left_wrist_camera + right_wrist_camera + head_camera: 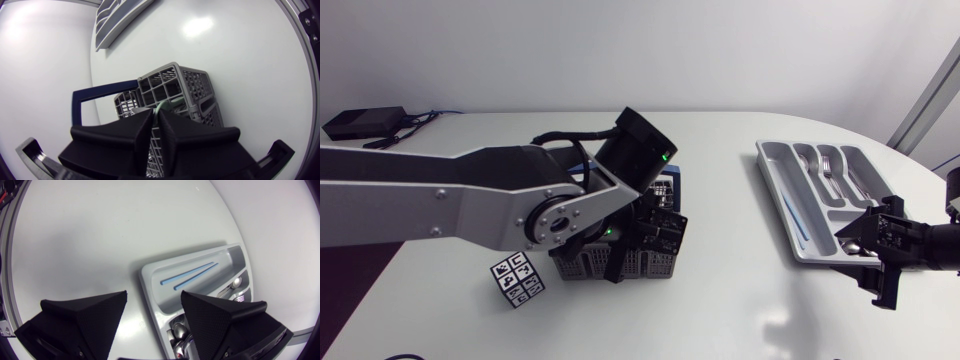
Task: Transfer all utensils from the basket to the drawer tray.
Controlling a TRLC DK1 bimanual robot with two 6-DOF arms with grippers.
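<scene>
Now the left pincer (156, 119) is pinched narrow on a pale green handle (166, 106) standing in the grey basket (197, 82). Best lifted straight up, clear of the mesh, before heading to the drawer tray (772, 185), where the right pincer (154, 300) hangs wide.

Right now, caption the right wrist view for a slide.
Right gripper, jaws open, over the drawer tray holding two blue sticks and metal cutlery.

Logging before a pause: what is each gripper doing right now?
Left gripper: shut on a pale green utensil handle in the grey plastic basket.
Right gripper: open, holding nothing, at the grey drawer tray edge.
</scene>
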